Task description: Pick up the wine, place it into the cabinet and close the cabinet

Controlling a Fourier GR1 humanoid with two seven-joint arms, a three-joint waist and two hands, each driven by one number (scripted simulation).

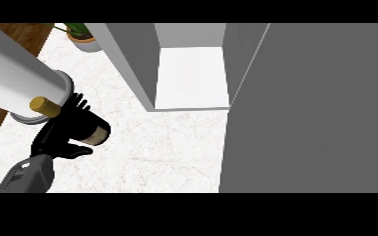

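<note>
The wine bottle (90, 128) is dark with a gold cap and a tan label. It stands upright at the lower left, its neck pointing up and to the left in the view. My left hand (57, 136) wraps round its body, fingers behind it and thumb below it, hiding much of the glass. The cabinet (190, 75) stands open at the top centre, showing a white inner floor between grey walls. Its grey door (303, 110) is swung open and fills the right side of the view. The bottle is left of the cabinet opening and nearer to me. My right hand does not show.
A large white cylinder with a grey rim (26, 82) sits at the far left, right beside the bottle's cap. A potted plant (84, 39) stands at the back left. The white marbled counter (162, 150) stretches between the bottle and the door.
</note>
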